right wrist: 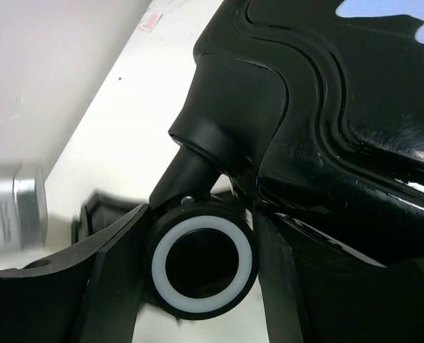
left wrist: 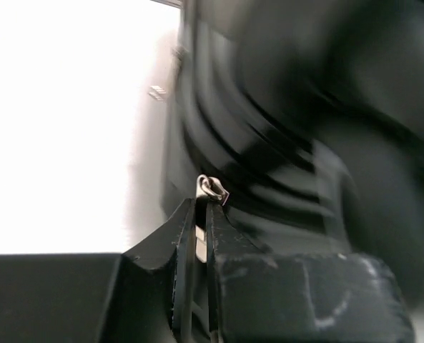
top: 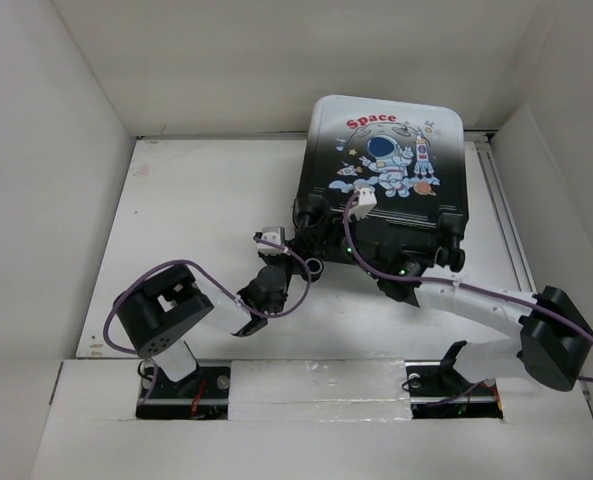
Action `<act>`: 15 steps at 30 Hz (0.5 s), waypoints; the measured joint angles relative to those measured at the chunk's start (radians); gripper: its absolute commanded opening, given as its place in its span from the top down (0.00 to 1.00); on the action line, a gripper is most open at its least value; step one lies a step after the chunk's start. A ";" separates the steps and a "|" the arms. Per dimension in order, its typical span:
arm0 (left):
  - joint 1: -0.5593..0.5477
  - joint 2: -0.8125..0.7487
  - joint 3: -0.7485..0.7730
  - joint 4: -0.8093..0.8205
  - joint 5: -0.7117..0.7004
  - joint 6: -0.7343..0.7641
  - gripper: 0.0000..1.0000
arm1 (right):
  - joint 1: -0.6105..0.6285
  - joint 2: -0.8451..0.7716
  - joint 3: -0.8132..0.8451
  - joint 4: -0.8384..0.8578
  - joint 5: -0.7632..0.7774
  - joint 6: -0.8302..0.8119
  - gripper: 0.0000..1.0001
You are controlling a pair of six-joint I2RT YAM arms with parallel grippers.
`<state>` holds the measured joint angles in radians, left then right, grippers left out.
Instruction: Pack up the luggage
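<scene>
From above, you've got the luggage (top: 388,150) lying flat on the tabletop (top: 196,200). The lid is down and the astronaut print faces up, right of centre and towards the far wall. Its long axis runs away from you, with the wheel end nearest the arm bases. Both arms crowd that near end: the left arm (top: 211,305) reaches in at the near-left corner, and the right arm (top: 476,298) comes in low from the right. Their claws are lost in the dark tangle there, so over to the wrists.

Left wrist: your left claw (left wrist: 201,209) is pinched tight on the silver zipper pull (left wrist: 210,189), which pokes out just above the fingertips. The black shell fills the view ahead and to the right, blurred, with bright tabletop to the left.

Right wrist: your right claw (right wrist: 201,214) straddles a wheel (right wrist: 201,261), the black one with the white ring. There's a finger against each side, and it looks like a grip with no gap to spare. The shell rises beyond it, to the right.

Here's what matters, as I read it. The pull sits by the near-left corner, and the seam runs off along the luggage's edge from there. Your left arm is the nearer one and has the pull, so drag along the seam, not across it. Let the right brace the wheel against sliding. Whether the zip is going open or shut, I can't tell.
</scene>
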<state>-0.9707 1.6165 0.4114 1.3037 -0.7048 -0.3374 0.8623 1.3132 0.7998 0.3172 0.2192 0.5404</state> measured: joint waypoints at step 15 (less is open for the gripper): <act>0.078 -0.146 -0.024 -0.187 0.168 -0.043 1.00 | -0.019 -0.366 -0.197 -0.153 -0.146 -0.092 1.00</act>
<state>-0.8928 1.4708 0.3870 1.1164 -0.5365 -0.3801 0.8433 0.9474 0.6029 0.1646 0.0731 0.4480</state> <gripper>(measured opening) 0.028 0.612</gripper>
